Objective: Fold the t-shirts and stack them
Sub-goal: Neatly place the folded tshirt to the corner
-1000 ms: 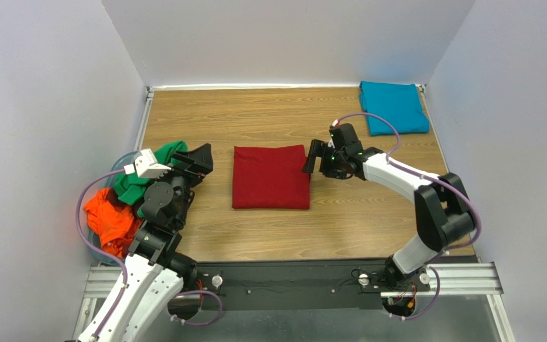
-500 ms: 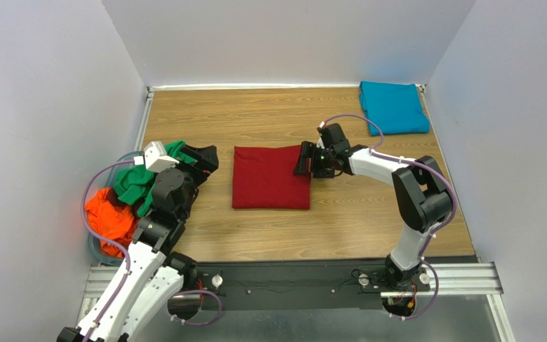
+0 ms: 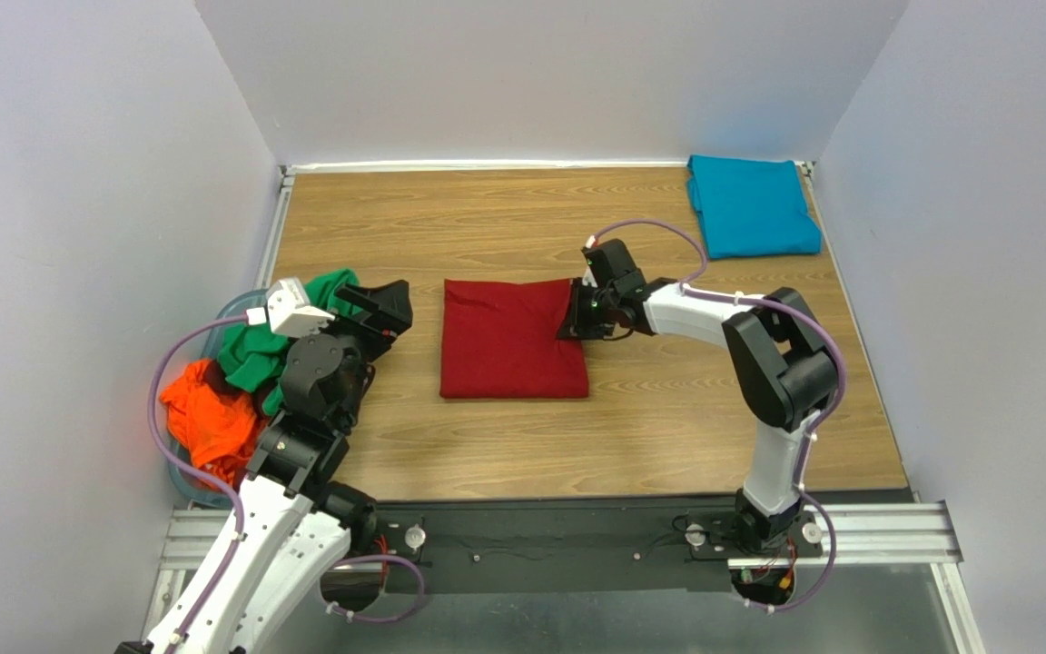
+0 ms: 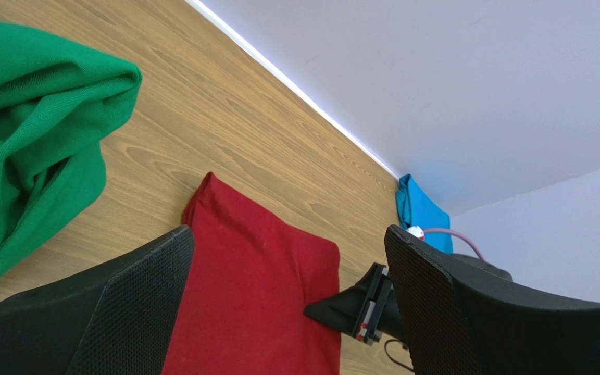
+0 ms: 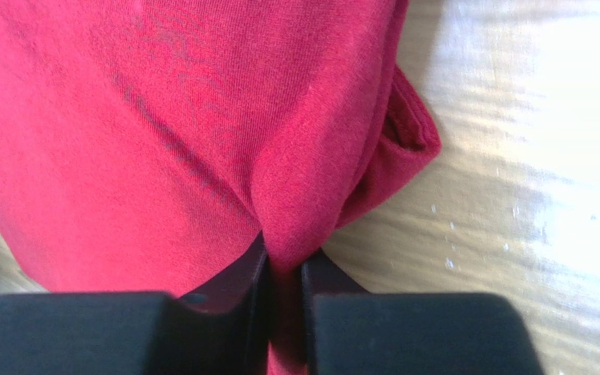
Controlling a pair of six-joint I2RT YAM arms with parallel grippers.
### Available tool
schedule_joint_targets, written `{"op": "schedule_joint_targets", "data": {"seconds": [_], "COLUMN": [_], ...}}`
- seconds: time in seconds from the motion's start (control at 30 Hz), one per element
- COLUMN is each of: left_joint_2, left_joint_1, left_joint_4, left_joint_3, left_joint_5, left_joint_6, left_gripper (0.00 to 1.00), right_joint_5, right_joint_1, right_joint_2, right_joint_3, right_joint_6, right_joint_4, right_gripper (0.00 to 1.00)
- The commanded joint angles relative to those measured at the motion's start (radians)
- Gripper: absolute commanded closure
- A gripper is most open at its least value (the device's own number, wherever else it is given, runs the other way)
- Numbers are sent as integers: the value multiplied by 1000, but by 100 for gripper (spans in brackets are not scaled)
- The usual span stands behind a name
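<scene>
The dark red t-shirt lies folded in a flat square mid-table. My right gripper is at its right edge, near the far corner. In the right wrist view that gripper is shut on a pinched fold of the red cloth. My left gripper hovers open just left of the red t-shirt, its fingers wide apart and empty. A teal-blue t-shirt lies folded in the far right corner. Green and orange t-shirts are heaped at the left edge.
The heaped shirts sit in a pale bin beside the left arm. Grey walls close the table on three sides. Bare wood shows between the red shirt and the back wall. A black rail runs along the near edge.
My right gripper moved left onto the red t-shirt's right edge and shut on the cloth. The left arm shifted only slightly and stayed open.
</scene>
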Motion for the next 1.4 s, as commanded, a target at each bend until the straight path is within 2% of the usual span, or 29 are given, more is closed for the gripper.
{"op": "schedule_joint_targets", "data": {"seconds": [0.0, 0.17, 0.37, 0.5, 0.6, 1.0, 1.37], "left_joint_2": [-4, 3, 1, 3, 6, 10, 13], "left_joint_1": [0, 0, 0, 0, 0, 0, 0], "left_joint_4": [18, 12, 1, 3, 1, -5, -26], "left_joint_3": [-1, 4, 4, -8, -8, -16, -19], "left_joint_5": [-24, -24, -41, -49, -52, -69, -136], "left_joint_6": [12, 18, 24, 19, 19, 16, -4], "left_gripper": [2, 2, 2, 2, 2, 2, 2], "right_joint_5": [109, 261, 488, 716, 815, 883, 874], "right_joint_1": [9, 9, 9, 8, 3, -129, -254], "right_joint_2": [52, 33, 32, 78, 107, 219, 276], "right_joint_3": [33, 91, 183, 243, 289, 511, 653], "right_joint_6": [-89, -245, -431, -554, -661, -905, -1000], "right_joint_4": [-41, -43, -74, -77, -75, -71, -65], "right_gripper": [85, 95, 99, 99, 99, 99, 99]}}
